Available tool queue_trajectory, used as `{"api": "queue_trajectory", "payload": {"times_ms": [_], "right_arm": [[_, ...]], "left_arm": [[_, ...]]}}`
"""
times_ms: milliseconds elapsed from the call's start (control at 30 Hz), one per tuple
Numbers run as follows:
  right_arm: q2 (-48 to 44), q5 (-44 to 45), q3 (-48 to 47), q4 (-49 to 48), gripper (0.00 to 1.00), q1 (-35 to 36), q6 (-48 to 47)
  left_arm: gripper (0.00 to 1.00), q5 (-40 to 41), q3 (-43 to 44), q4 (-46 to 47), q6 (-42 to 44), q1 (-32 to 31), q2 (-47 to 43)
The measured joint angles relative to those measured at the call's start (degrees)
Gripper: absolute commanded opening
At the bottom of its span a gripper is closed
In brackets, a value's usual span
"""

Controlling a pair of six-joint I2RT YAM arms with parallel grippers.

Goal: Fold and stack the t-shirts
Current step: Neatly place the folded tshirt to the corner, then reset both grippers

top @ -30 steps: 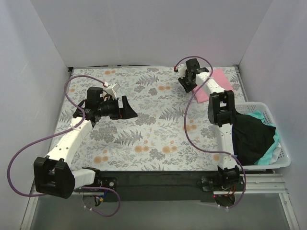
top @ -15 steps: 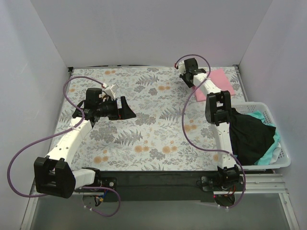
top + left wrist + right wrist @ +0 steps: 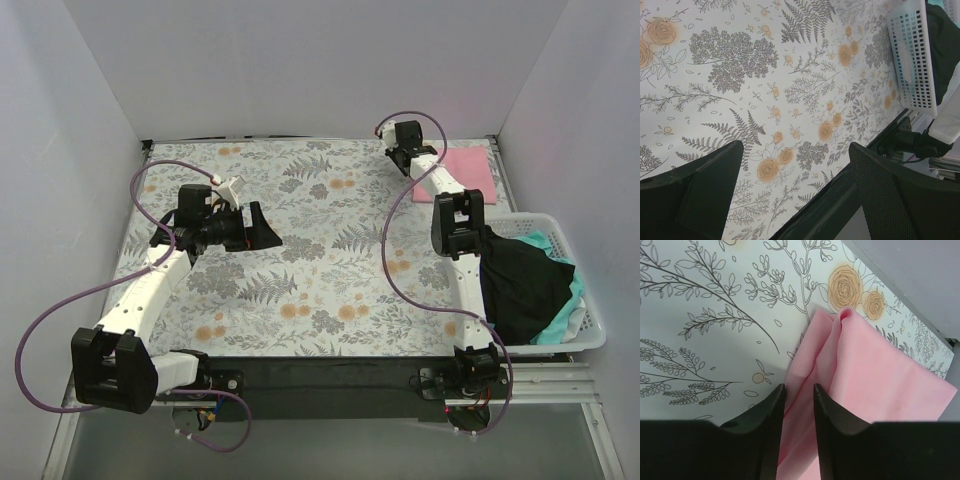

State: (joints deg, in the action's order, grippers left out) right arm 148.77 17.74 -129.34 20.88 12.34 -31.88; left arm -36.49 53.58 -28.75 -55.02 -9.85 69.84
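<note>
A folded light pink t-shirt [image 3: 468, 165] lies on the floral sheet at the far right corner. My right gripper [image 3: 410, 162] is at its left edge. In the right wrist view the gripper [image 3: 799, 390] has its jaws drawn close together on a folded edge of the pink t-shirt [image 3: 880, 385]. A black t-shirt [image 3: 520, 285] and a mint-green one [image 3: 560, 320] lie heaped in the basket at the right. My left gripper [image 3: 268, 228] is open and empty, held above the left half of the sheet [image 3: 796, 147].
The white lattice basket [image 3: 560, 222] stands at the right edge of the table, also in the left wrist view [image 3: 912, 55]. The grey-and-orange floral sheet [image 3: 320, 260] covers the table. White walls close in the back and both sides.
My right gripper has moved toward the far right corner, and the pink t-shirt has shifted with it toward the back wall. The left arm has barely moved.
</note>
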Motion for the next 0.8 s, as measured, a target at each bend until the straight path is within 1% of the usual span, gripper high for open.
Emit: {"api": "queue_trajectory", "payload": {"times_ms": [67,100,167,233,300,367,433,533,600,700,800], "right_arm": [[0.1,-0.1,0.0,-0.5,0.46,-0.2,-0.5],[0.1,-0.1,0.0,-0.7,0.54,-0.2,-0.8],[-0.3,-0.6,0.3,-1.6,0.64,-0.3,-1.4],[-1.4,-1.7,1.3,-1.7,0.84,-0.2,-1.3],[-3.3,-3.5,2.5,-1.2,0.98,0.2,-1.3],[-6.0,-6.0,3.6,-0.2,0.98,1.4,-1.0],[-9.3,-8.0,4.5,0.6,0.98,2.8,-0.4],[-17.1,-12.3,6.1,2.3,0.98,5.2,1.0],[-23.3,-15.7,7.1,3.5,0.98,6.8,2.2],[-34.3,-20.1,11.4,4.5,0.98,7.9,3.6],[-45.6,-23.3,20.5,5.7,0.98,7.2,4.5]], "left_arm": [[0.86,0.0,-0.1,0.0,0.0,0.0,0.0],[0.86,0.0,-0.1,0.0,0.0,0.1,0.0],[0.86,0.0,-0.1,0.0,0.0,0.3,0.0],[0.86,0.0,-0.1,0.0,0.0,0.4,0.0],[0.86,0.0,0.1,-0.3,0.0,0.7,0.4],[0.86,0.3,2.0,-1.7,0.2,0.8,2.0],[0.86,1.1,6.6,-3.9,1.1,0.9,5.4],[0.86,2.4,18.1,-7.5,3.5,1.1,13.6],[0.86,3.2,23.3,-8.2,5.2,1.3,17.5],[0.87,4.7,26.4,-8.9,7.8,1.7,20.8],[0.86,5.9,26.8,-9.4,9.2,1.9,22.3]]}}
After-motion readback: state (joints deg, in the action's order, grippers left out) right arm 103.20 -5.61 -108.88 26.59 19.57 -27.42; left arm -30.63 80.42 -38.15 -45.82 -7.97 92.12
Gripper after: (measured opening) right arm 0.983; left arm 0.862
